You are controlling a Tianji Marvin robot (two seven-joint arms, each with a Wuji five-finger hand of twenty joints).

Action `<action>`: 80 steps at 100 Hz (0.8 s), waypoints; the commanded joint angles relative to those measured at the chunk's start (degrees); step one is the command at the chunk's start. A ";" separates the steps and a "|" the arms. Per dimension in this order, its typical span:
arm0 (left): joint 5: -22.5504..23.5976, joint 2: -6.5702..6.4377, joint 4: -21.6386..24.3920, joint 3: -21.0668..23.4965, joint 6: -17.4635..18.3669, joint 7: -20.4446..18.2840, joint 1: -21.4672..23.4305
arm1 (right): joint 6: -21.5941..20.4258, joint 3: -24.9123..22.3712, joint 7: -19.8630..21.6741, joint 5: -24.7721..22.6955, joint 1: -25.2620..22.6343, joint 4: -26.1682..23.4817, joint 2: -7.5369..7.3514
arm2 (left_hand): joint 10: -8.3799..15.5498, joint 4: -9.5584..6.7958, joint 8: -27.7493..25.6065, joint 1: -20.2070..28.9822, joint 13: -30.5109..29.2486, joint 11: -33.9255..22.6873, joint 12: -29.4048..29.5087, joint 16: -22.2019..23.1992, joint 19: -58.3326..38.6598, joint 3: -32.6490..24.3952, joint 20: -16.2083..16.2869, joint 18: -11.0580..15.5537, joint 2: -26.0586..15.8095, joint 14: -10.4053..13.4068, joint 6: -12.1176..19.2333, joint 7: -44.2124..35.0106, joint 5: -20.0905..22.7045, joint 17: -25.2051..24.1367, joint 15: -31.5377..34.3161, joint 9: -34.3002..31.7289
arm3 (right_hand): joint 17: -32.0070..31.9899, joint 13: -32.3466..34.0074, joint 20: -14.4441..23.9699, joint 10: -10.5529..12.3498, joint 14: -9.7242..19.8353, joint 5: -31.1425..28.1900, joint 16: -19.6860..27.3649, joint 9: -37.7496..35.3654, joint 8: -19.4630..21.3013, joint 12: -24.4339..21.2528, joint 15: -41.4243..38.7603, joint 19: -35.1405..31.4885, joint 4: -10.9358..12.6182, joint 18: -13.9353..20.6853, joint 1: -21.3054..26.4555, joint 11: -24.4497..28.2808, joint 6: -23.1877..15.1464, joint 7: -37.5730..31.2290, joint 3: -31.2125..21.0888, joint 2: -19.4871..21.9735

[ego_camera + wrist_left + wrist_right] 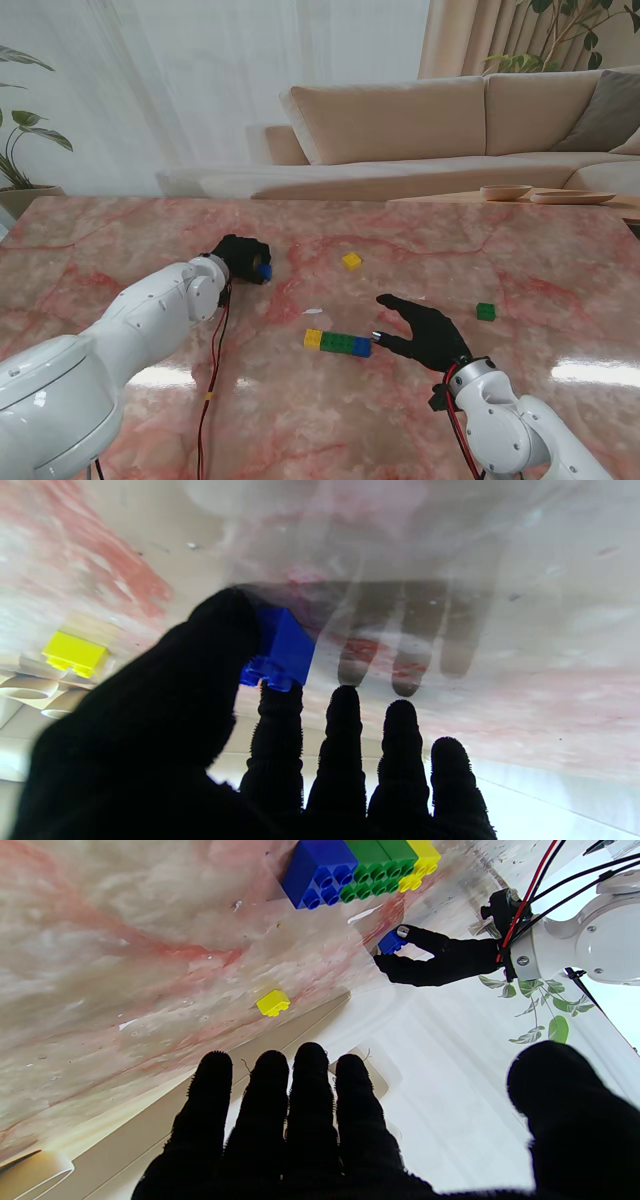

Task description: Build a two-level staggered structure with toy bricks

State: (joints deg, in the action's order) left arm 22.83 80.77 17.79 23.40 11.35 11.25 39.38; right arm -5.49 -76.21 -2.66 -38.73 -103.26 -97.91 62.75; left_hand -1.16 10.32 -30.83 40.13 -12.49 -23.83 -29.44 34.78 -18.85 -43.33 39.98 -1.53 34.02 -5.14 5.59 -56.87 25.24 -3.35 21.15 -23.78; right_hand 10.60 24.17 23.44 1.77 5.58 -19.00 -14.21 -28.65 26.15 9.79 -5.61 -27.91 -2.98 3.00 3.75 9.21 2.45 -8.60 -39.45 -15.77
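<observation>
A pink-and-cream marble table top with red veins (120,250) fills most of the stand's view, and a beige fabric sofa (420,125) stands beyond its far edge. The white left arm (150,315) reaches in from the left, a red and black cable (215,370) hanging beside it, and ends in the black-gloved left hand (240,258), which pinches a small blue plastic toy brick (280,650) between thumb and index finger; the other three fingers (400,740) stretch out straight, and the brick seems to be raised just off the marble, though the wrist view is too blurred to be sure. The white right arm (510,425) comes in from the right, and its black-gloved right hand (425,330) is spread flat with fingers apart, holding nothing, its thumb tip just beside the blue end of the row. That row of joined plastic bricks, yellow then green then blue (337,342), lies on the table in the middle, nearer to me than the left hand, one level high with its studs bare. A loose small yellow square brick (351,261) sits farther from me, between the two hands and to the right of the left hand. A loose small green square brick (486,311) rests to the right of the right hand, well apart from the row. Two shallow pale wooden dishes (545,194) lie on a low surface past the table's far right corner.
</observation>
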 commanded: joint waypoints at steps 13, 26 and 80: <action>2.76 -4.13 8.60 2.50 -3.15 0.05 3.96 | -0.07 0.24 0.46 0.07 -0.34 0.43 0.10 | 2.11 0.33 1.17 3.22 -2.82 -6.98 -2.04 0.47 -2.10 -0.83 -0.57 0.47 -2.88 0.32 3.55 -3.53 7.37 0.27 1.66 -8.28 | 0.07 0.20 -0.64 0.91 0.01 -1.14 0.31 -0.17 -0.86 0.82 -0.09 -1.07 0.90 0.83 0.43 0.26 -1.14 -0.38 -0.32 -0.28; 5.30 -7.24 17.02 6.17 -6.12 -0.15 7.09 | -0.06 0.40 -0.02 -0.01 -0.40 0.51 0.17 | 2.08 0.22 1.66 2.76 -3.45 -6.96 -2.02 0.37 -3.03 -1.07 -0.66 0.15 -2.28 0.18 3.90 -3.68 8.46 0.61 1.63 -9.24 | 0.09 0.18 -0.64 0.97 0.05 -1.15 0.32 -0.15 -0.86 0.81 -0.08 -1.07 0.90 0.83 0.41 0.26 -1.13 -0.38 -0.31 -0.28; 16.30 -14.54 47.70 19.04 -12.64 -3.86 22.75 | 0.05 0.66 -0.44 -0.25 -0.78 0.50 0.20 | 2.48 0.18 1.55 -1.23 -7.35 -4.49 -1.62 -0.68 -8.57 -4.02 -4.77 -1.40 1.25 -0.46 5.65 -2.21 11.46 0.63 -0.20 -13.72 | 0.05 0.18 -0.67 0.94 0.05 -1.27 0.34 -0.24 -0.84 0.81 -0.08 -1.00 0.87 0.85 0.53 0.29 -1.16 -0.49 -0.39 -0.38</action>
State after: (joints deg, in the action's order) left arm 38.89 66.46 63.91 42.58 -1.20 8.07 60.87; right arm -5.62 -75.62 -3.63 -38.98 -103.43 -97.66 62.82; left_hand 0.38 10.43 -27.38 38.26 -18.19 -29.15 -30.41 34.73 -25.65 -42.75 36.13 -2.02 37.04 -5.14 5.41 -55.40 31.37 -2.47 22.70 -36.05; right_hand 10.61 24.17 23.44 1.77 5.58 -19.00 -14.21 -28.65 26.15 9.79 -5.61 -27.91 -2.98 3.00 3.75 9.21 2.43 -8.60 -39.45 -15.77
